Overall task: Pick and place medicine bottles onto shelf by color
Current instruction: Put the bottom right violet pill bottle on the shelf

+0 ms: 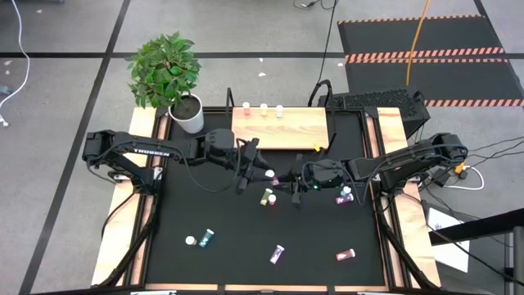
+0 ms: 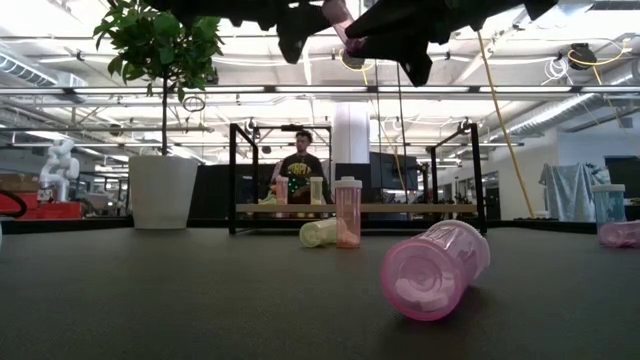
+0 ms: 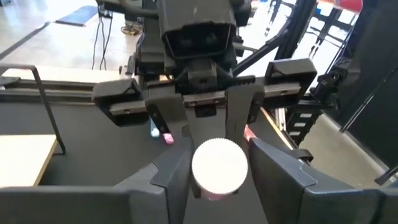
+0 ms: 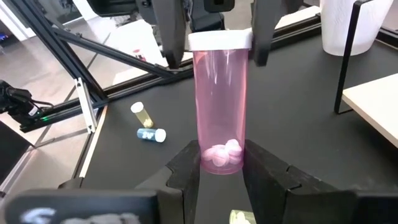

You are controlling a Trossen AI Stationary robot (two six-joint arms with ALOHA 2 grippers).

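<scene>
Clear pink cylindrical medicine bottle (image 4: 221, 102) with white cap held aloft near light tan wooden shelf (image 1: 280, 128). Clamped at base by right gripper (image 4: 221, 163), at cap by left gripper (image 3: 219, 165).

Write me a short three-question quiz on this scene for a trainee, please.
1. True or false: only the left hand grips the pink bottle.
2. How many bottles stand on the shelf? A one, B three, C six.
3. Fill in: the right hand holds the pink bottle by its ____.

Key: 1 false, both hands grip it. 2 B. 3 base.
</scene>
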